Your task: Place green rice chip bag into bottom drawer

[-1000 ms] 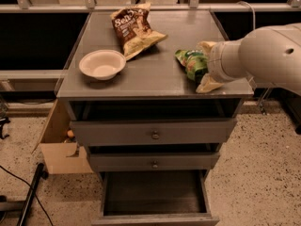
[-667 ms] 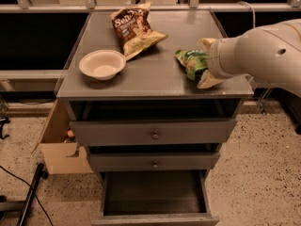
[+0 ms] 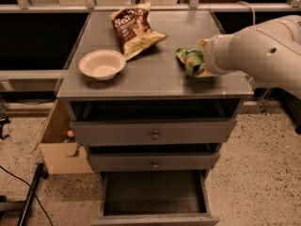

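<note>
Green rice chip bag (image 3: pixel 189 60): set on the worktop (image 3: pixel 155 79), right side, near the front edge; its left end is shown, its right part is covered by the arm's wrist.
Gripper (image 3: pixel 201 61): brought in from the right and placed at the bag's right end, touching or all but touching it; it is partly open and closing.
Bag relative to gripper: directly at the gripper, on its left; long axis cannot be made out.
Bottom drawer (image 3: pixel 153 194): pulled out at the foot of the cabinet, its dark inside bare.
Key relation: the drawer is found well below the bag, forward of the worktop's front edge and to the left of the bag in the view.
Coming move (judged): once a hold is secured, the bag is to be lifted, carried out past the front edge, shifted left and lowered.
Upper drawers (image 3: pixel 153 134): two, knobbed, pushed in.
Other items on the worktop: pale bowl (image 3: pixel 102 65); brown-and-yellow chip bag (image 3: pixel 134 29); both well apart from the gripper.
</note>
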Robot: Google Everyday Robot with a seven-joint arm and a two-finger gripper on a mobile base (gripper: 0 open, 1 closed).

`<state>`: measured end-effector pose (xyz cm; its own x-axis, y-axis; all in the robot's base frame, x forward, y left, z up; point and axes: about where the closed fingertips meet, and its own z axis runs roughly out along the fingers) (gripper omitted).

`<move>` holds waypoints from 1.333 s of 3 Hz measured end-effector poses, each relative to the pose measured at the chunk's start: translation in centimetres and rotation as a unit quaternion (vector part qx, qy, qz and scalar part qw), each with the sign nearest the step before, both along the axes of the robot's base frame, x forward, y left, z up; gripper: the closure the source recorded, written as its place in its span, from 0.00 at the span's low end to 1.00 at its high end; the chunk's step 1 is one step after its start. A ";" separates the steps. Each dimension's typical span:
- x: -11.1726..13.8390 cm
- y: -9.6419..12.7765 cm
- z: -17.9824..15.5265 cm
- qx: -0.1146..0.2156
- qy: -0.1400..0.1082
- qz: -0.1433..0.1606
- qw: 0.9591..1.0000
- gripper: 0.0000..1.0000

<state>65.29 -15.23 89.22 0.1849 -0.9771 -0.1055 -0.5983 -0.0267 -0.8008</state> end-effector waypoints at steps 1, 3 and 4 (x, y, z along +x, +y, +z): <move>0.0 0.0 0.0 0.000 0.000 0.000 1.000 0.71; 0.0 0.0 0.0 0.000 0.000 0.000 1.000 1.00; -0.4 0.1 1.0 -0.002 -0.010 0.004 1.000 1.00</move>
